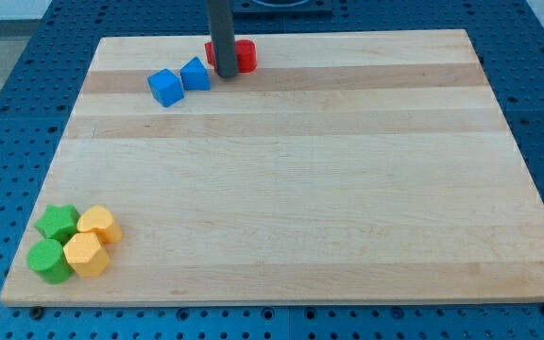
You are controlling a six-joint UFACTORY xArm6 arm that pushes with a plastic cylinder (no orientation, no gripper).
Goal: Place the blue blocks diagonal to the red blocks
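Two blue blocks lie near the view's top left: a blue cube (165, 87) and a smaller blue block (195, 74) just to its right, touching or nearly touching. A red block (241, 56) lies at the board's top edge, partly hidden behind my rod. My tip (226, 75) rests on the board just in front of the red block's left part and right of the smaller blue block, close to both. Only one red block shows clearly; whether a second one is behind the rod I cannot tell.
The wooden board (291, 189) lies on a blue perforated table. At the view's bottom left sits a tight cluster: two green blocks (58, 224) (48, 260) and two yellow blocks (99, 226) (86, 254).
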